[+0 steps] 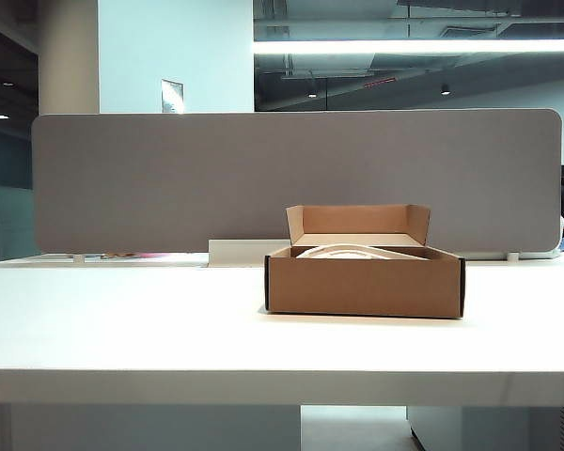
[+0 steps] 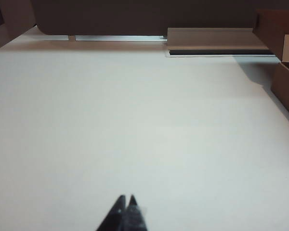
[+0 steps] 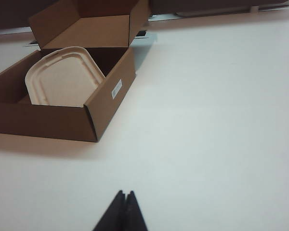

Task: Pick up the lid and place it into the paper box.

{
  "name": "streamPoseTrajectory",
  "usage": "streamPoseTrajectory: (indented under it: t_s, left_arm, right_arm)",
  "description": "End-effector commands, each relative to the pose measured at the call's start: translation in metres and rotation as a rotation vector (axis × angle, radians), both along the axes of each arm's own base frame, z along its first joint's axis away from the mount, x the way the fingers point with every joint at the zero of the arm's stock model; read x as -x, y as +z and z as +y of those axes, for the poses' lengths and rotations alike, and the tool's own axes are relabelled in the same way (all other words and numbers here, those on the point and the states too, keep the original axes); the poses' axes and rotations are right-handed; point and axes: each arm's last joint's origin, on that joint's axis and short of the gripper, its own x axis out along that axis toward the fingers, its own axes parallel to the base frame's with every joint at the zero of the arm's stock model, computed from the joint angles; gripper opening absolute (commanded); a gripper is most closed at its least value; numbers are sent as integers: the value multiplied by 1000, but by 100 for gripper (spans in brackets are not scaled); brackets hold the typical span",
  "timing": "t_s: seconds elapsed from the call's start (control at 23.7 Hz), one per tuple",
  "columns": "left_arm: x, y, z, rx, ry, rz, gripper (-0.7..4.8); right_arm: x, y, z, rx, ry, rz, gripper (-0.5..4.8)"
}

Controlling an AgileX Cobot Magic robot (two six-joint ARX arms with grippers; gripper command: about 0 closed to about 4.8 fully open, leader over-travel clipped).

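White table (image 1: 122,319) fills every view; its far edge is backed by a grey partition screen (image 1: 169,178), cut off at the top in both wrist views. A long white tray (image 1: 244,252) sits along the far edge, half hidden behind the paper box (image 1: 362,285) in the exterior view; the left wrist view shows more of it, with a dark slot under it. Paper box sits right of table centre, toward the far edge, flaps upright on its far long side. In the left wrist view only one corner of the box (image 2: 284,72) shows, cut off by the frame. The lid (image 3: 62,79) is inside the box, tilted, one end propped up against a box wall, other end down on the floor; which wall it touches is hard to tell. The exterior view shows only a pale curved sliver of the lid (image 1: 352,251) above the front wall; the right wrist view shows more of the rim and grooves. Small white label (image 3: 116,88) on the box's short side wall, visible only in the right wrist view, print too small to read. Left gripper (image 2: 126,202) over bare table well clear of the box, fingers pressed together, holding nothing. Right gripper (image 3: 125,197) over bare table near the box's corner, fingers also together, empty. Neither arm appears in the exterior view.
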Motion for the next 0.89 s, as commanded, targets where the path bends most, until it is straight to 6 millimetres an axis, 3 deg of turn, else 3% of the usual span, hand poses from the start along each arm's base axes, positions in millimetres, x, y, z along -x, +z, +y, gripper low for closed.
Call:
streamPoseTrajectory:
  t_s: [0.04, 0.46, 0.89]
  left_arm:
    - [0, 2, 0, 0, 0, -11, -1]
    - [0, 2, 0, 0, 0, -11, -1]
    - [0, 2, 0, 0, 0, -11, -1]
  right_arm:
    - [0, -1, 0, 3, -4, -3, -4]
    - [0, -1, -1, 5, -8, -6, -4]
    - [-1, -1, -4, 72, -123, -9, -4]
